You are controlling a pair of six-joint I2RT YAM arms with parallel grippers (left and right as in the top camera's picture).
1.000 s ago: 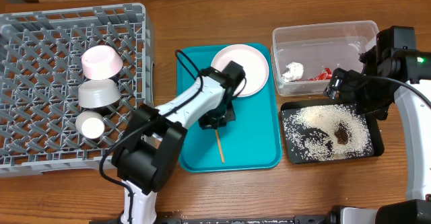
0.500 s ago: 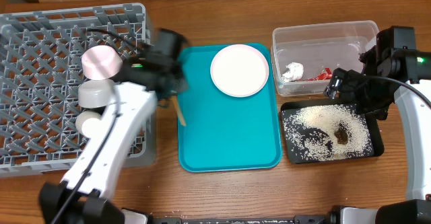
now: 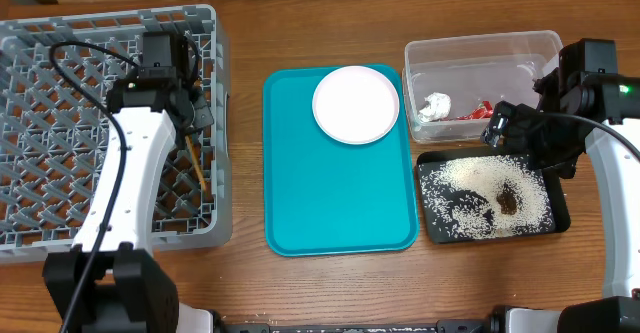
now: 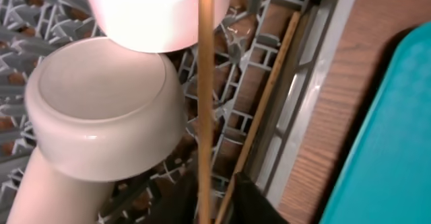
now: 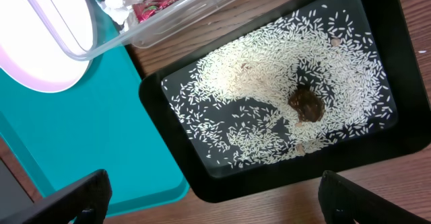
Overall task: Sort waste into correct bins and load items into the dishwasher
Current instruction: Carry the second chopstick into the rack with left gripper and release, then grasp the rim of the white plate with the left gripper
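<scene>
My left gripper (image 3: 190, 113) is over the right side of the grey dish rack (image 3: 60, 203), opening around a wooden chopstick (image 3: 197, 168) that points down into the grid. In the left wrist view the chopstick (image 4: 205, 83) runs between the jaws (image 4: 215, 207). A second chopstick (image 4: 269, 96) lies slanted by the rack wall. Beside them are the pinkish bowl (image 4: 155, 15), the upturned grey bowl (image 4: 101, 116) and the white cup (image 4: 47, 197). My right gripper (image 3: 505, 128) is open and empty, with jaws (image 5: 215, 204) over the black tray (image 3: 432, 228) of rice (image 5: 269, 103) and a brown bit (image 5: 306, 104).
The white plate (image 3: 355, 104) sits at the far end of the teal serving tray (image 3: 340, 203). The clear tub (image 3: 480, 45) at the back right holds the white napkin (image 3: 436, 105) and the red-and-white wrapper (image 3: 475, 111). My left arm hides the bowls from overhead.
My left arm swung from the teal tray leftward to above the dish rack, carrying the chopstick off the tray. The right arm has not moved.
</scene>
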